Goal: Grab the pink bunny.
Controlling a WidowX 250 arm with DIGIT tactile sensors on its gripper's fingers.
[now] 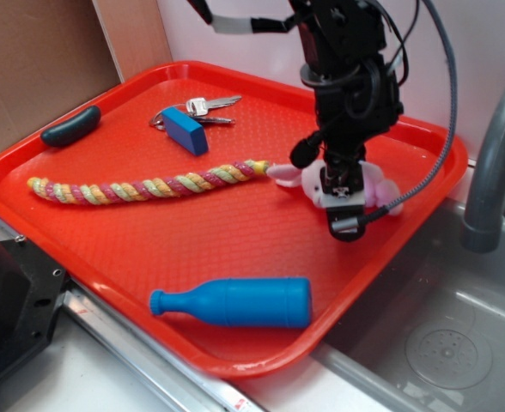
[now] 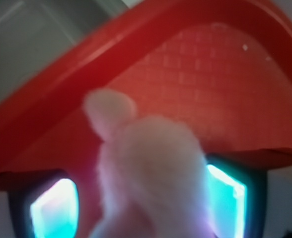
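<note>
Hand reaching down onto the pink bunny

The arm is pointing steeply down over the red tray, its fingers sitting either side of the bunny and pinching it, just beyond the braided rope's end.

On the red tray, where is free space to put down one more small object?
Bare floor lies between the braided rope and the blue bottle, and at the tray's front left. The far side is crowded: keys, dark object, pink bunny under the end effector.
</note>
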